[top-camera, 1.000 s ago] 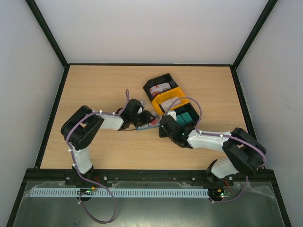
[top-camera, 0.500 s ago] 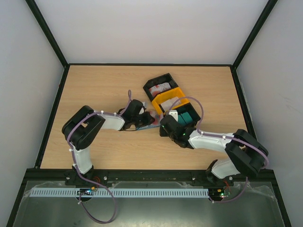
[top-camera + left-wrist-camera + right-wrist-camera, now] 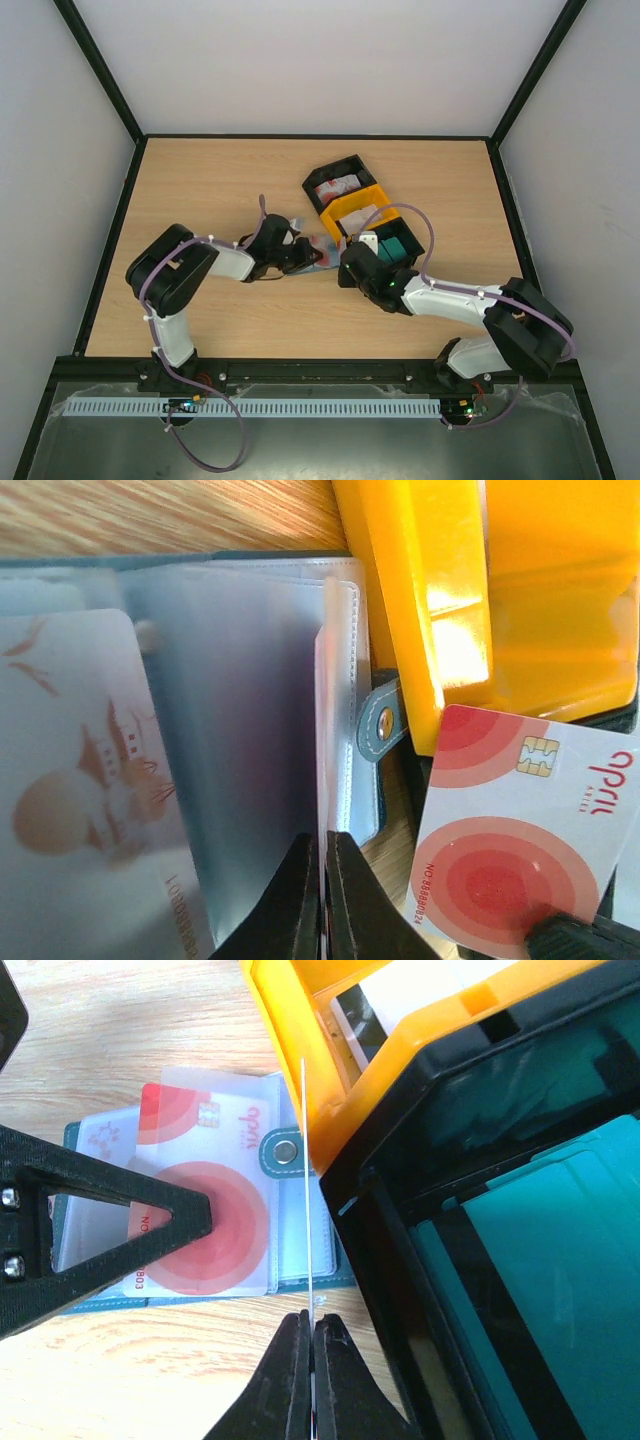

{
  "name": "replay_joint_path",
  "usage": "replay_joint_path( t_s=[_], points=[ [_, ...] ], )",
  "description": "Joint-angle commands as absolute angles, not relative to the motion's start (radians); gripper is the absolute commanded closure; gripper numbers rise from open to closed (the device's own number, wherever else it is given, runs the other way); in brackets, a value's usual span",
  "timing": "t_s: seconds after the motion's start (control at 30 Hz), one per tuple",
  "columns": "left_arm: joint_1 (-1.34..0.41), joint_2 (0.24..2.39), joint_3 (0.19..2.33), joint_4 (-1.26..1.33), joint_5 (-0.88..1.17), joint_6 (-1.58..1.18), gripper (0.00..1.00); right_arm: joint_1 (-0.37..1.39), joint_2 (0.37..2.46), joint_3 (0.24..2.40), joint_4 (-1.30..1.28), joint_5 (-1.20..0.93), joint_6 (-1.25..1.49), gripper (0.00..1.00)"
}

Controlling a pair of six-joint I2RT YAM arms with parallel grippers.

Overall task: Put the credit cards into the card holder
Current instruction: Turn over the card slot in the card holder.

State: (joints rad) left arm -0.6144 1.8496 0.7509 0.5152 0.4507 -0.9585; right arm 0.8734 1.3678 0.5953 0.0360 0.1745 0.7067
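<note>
Lying open on the pale wood bench (image 3: pixel 200 190) inside white walls (image 3: pixel 320 60), the card holder (image 3: pixel 300 1260) sits just beside the yellow bin (image 3: pixel 355 210); left tool (image 3: pixel 325 900) pinches its clear sleeve (image 3: pixel 340 680), right tool (image 3: pixel 312 1380) clamps a red-and-white credit card (image 3: pixel 520 850).

Top view: high over the near edge, looking down across the whole bench (image 3: pixel 200 180).
Left wrist: very close over the open card holder (image 3: pixel 250 730) and yellow bin (image 3: pixel 540 590).
Right wrist: equally close (bin again toward the right), sharing both.
</note>
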Motion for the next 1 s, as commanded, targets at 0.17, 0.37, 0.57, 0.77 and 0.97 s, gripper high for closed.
replay_joint_path(
  t_s=[0.17, 0.37, 0.57, 0.77, 0.97],
  points=[
    [-0.574, 1.812, 0.695, 0.614, 0.546, -1.033, 0.97, 0.859, 1.374, 0.579, 0.053, 0.097, 0.686, 0.98],
    [-0.563, 1.801, 0.686, 0.643, 0.572, -1.044, 0.97, 0.849, 1.414, 0.584, 0.072, 0.079, 0.675, 0.98],
    [-0.553, 1.799, 0.679, 0.664, 0.590, -1.053, 0.97, 0.826, 1.438, 0.573, 0.140, 0.018, 0.667, 0.98],
    [-0.549, 1.811, 0.680, 0.664, 0.591, -1.051, 0.97, 0.791, 1.438, 0.536, 0.246, -0.066, 0.671, 0.98],
    [-0.547, 1.825, 0.683, 0.661, 0.589, -1.043, 0.94, 0.763, 1.441, 0.496, 0.337, -0.156, 0.693, 0.98]
  ],
)
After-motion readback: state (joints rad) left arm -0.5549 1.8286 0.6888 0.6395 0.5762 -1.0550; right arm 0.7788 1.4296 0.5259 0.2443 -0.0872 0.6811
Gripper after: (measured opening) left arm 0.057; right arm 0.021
